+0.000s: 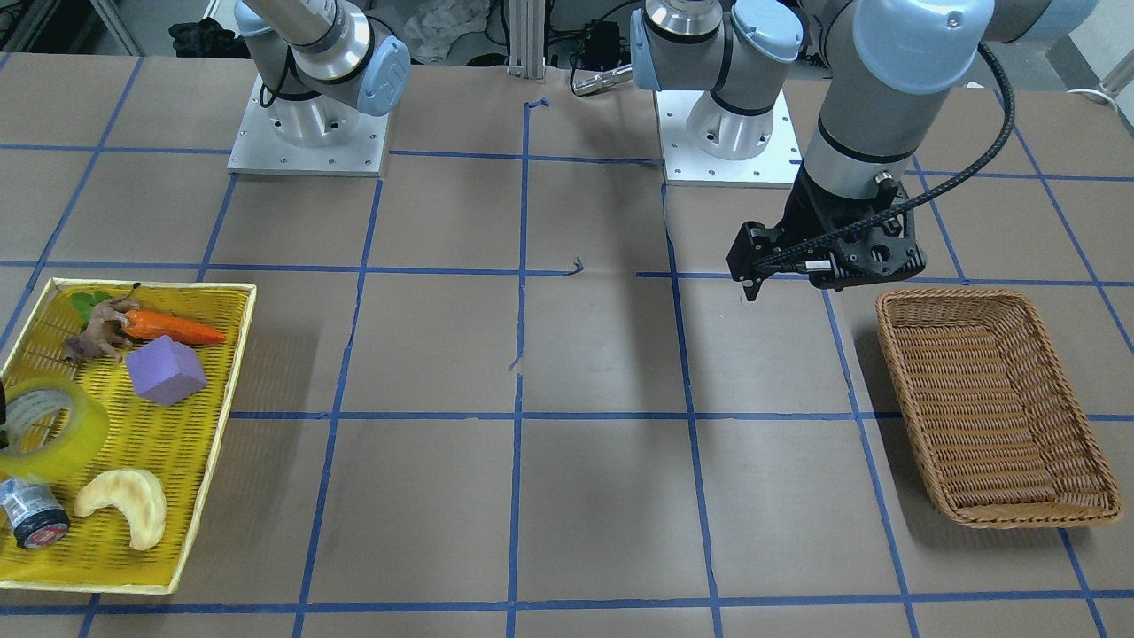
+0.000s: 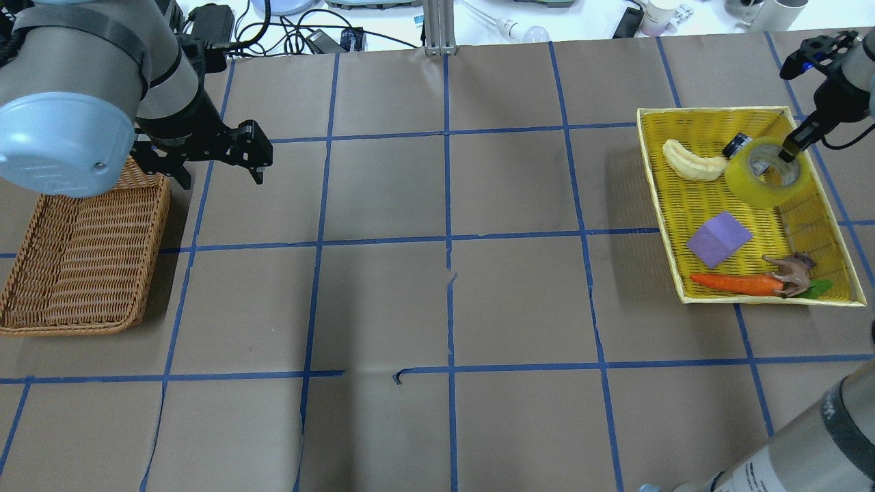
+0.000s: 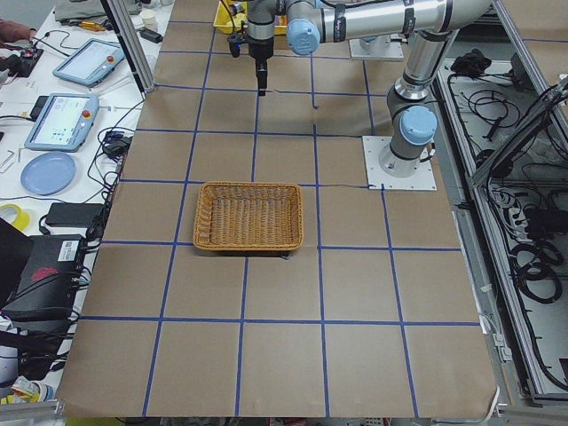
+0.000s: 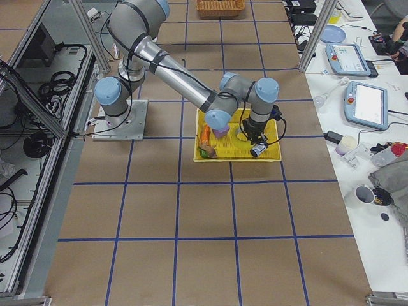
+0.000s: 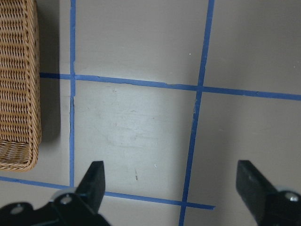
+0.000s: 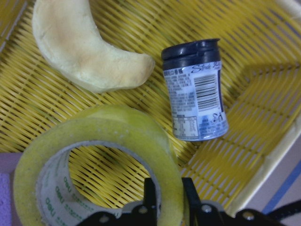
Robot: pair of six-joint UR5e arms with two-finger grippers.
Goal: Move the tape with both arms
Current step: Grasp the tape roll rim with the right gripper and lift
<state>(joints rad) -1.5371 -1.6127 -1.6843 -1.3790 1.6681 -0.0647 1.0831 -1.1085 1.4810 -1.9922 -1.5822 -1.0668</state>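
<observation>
The right gripper (image 6: 167, 197) clamps the tape (image 2: 767, 172) by its wall above the yellow tray (image 2: 683, 205), at two o'clock overhead. This looks like the lift step; next comes a carry toward the left gripper (image 5: 170, 172), spread open at ten o'clock.

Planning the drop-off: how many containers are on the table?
2: an empty wicker basket on the robot's left; a yellow tray on its right, holding other items.

The hand (image 6: 168, 190) astride yellow tape (image 6: 101, 125) wall
</observation>
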